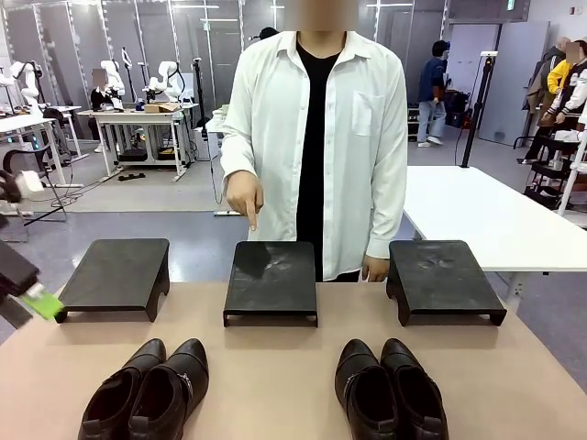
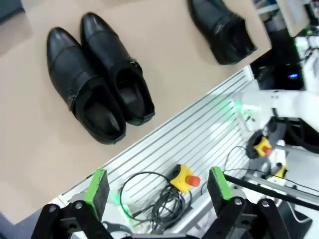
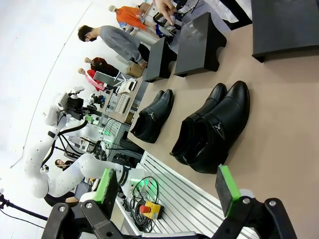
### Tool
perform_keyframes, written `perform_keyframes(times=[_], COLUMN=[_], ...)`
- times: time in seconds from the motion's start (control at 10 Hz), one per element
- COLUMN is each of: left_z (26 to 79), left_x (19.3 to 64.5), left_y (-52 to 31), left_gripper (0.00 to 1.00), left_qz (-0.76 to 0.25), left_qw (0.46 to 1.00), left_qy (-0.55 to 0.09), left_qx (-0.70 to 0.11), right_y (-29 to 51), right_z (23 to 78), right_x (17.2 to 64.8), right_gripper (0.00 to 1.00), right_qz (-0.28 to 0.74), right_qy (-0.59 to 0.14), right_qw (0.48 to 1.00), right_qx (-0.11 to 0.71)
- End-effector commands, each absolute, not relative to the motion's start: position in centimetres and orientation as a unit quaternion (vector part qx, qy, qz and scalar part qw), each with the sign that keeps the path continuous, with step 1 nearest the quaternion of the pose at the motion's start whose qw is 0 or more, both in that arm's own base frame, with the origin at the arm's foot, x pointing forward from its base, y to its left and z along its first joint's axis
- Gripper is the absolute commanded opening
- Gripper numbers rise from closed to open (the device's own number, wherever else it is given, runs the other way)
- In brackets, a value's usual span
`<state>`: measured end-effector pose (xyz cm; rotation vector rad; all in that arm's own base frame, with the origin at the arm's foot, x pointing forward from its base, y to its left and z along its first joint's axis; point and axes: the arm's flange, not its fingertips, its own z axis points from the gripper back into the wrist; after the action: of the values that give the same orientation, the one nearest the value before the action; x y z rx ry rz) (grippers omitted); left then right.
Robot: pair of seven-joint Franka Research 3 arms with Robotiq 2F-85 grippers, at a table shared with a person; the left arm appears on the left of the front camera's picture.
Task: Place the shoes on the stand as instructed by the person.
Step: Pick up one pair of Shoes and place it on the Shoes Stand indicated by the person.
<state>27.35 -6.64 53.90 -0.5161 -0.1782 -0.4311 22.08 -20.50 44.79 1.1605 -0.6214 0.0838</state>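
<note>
Three black stands sit in a row on the far part of the tan worktop (image 1: 275, 367), and the middle stand (image 1: 271, 280) serves as the marker here. Straight behind it stands the person (image 1: 275, 119) in an open white shirt, whose pointing hand (image 1: 246, 200) hangs just above its far left corner with the forefinger aimed down at its top. To its left is the left stand (image 1: 117, 275) and to its right the right stand (image 1: 442, 278), each a little apart from it. Nearer the robot than the middle stand and off to its left lie the low shoes (image 1: 147, 390), side by side and touching, toes towards the stands. The ankle boots (image 1: 390, 390) lie the same way, off to its right. The robot's left hand (image 2: 157, 186) hovers well left of the middle stand, over the worktop's left side, its fingers spread wide with nothing between them. The robot's right hand (image 3: 169, 186) is likewise spread wide and empty, with the ankle boots (image 3: 214, 124) between it and the middle stand.
</note>
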Motion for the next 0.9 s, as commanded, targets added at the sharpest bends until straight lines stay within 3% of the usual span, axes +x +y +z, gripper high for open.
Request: perform_keyframes(times=[0.0,0.1,0.3,0.8], left_z=[51.5,49.9,47.1,42.5], left_x=[27.3,27.2,26.6,25.7], left_y=[-9.1,-10.1,-11.9,-13.7], left_gripper=[1.0,1.0,1.0,1.0], left_qz=[-0.181,-0.15,-0.116,-0.11], left_qw=[0.959,0.973,0.974,0.984], left_qy=[-0.091,-0.114,-0.145,-0.098], left_qx=[-0.199,-0.131,-0.128,-0.103], right_y=[-20.7,-20.7,-20.7,-20.7], right_z=[44.9,44.9,44.9,44.9], right_x=[22.1,22.1,22.1,22.1], right_gripper=[1.0,1.0,1.0,1.0], right_qz=[0.047,0.047,0.047,0.047], right_qy=[-0.297,-0.297,-0.297,-0.297], right_qw=[0.786,0.786,0.786,0.786], right_qx=[0.541,0.541,0.541,0.541])
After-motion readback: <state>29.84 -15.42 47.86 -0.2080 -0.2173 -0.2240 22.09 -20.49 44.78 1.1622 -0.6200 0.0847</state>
